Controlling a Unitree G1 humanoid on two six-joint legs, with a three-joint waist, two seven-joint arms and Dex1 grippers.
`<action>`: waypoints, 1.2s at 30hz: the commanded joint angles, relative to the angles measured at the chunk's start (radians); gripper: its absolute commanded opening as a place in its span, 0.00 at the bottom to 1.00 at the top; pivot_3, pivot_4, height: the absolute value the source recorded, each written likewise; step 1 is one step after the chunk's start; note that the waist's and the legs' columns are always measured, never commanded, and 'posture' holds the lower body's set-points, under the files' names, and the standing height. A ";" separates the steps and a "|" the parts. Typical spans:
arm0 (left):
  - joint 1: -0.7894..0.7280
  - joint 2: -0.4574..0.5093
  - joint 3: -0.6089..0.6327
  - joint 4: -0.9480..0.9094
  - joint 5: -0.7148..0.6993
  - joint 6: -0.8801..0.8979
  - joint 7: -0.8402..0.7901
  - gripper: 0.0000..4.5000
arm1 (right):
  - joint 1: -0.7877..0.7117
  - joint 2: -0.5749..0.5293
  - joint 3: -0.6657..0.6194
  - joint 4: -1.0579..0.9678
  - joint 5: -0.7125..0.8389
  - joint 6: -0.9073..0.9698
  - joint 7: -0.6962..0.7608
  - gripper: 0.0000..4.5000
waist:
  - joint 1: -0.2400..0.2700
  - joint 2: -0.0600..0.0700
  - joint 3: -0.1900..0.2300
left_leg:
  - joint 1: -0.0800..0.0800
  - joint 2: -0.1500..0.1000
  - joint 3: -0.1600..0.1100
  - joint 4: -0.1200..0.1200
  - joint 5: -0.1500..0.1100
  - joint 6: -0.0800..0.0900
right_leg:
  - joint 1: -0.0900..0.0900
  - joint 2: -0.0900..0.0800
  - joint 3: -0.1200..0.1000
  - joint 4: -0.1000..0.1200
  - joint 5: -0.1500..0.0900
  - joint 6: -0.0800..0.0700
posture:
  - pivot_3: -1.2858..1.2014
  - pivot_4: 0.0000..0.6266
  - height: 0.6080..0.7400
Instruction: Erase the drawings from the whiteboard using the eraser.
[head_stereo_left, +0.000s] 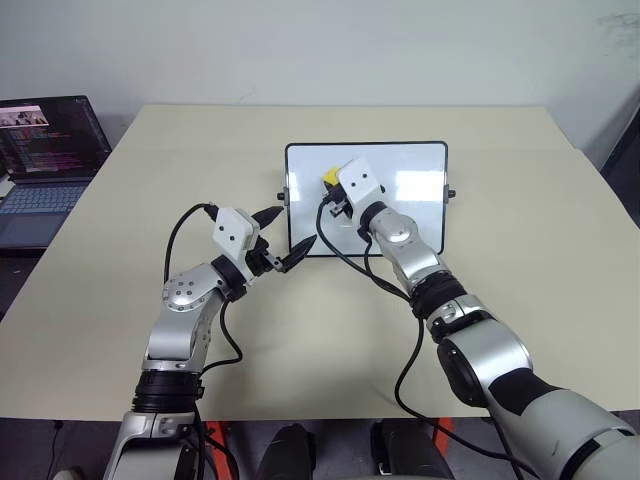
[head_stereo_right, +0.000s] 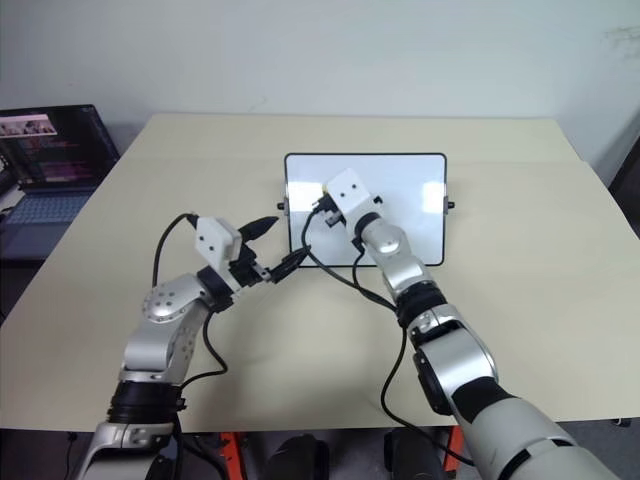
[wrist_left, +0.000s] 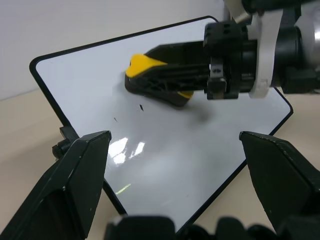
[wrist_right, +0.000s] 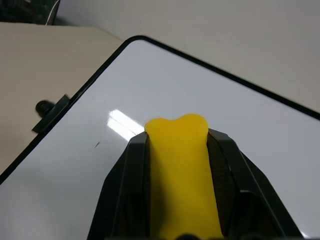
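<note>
Squeezing eraser (wrist_right: 182, 170) on whiteboard (head_stereo_left: 400, 165), right gripper (wrist_left: 150, 75), drawings reduced to specks (wrist_left: 141, 106)

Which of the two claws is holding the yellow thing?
The right claw, over the whiteboard, pinches the yellow eraser. The left claw stands open by the board's edge.
</note>
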 joint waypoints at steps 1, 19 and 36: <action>-0.005 0.010 0.013 -0.050 -0.011 0.000 0.006 1.00 | -0.037 0.014 -0.013 -0.014 0.012 -0.002 0.000 0.28 | 0.000 0.000 0.000 | 0.000 0.000 0.000 0.000 0.000 0.000 | 0.000 0.000 0.000 0.000 0.000 0.000 | 0.52 0.24 1.00; 0.025 0.017 0.020 -0.102 -0.013 0.031 0.030 1.00 | 0.072 0.015 0.057 -0.031 -0.039 0.077 0.054 0.28 | 0.000 0.000 0.000 | 0.001 0.000 0.000 0.000 0.000 0.000 | 0.000 0.000 0.000 0.001 0.000 0.000 | 0.52 0.24 1.00; -0.017 0.010 0.014 -0.048 -0.008 0.011 0.016 1.00 | 0.247 -0.095 0.055 -0.265 -0.048 0.206 0.084 0.28 | 0.007 -0.001 -0.001 | 0.005 -0.001 -0.002 0.002 0.001 0.000 | 0.005 0.000 -0.001 0.002 0.000 0.000 | 0.52 0.24 1.00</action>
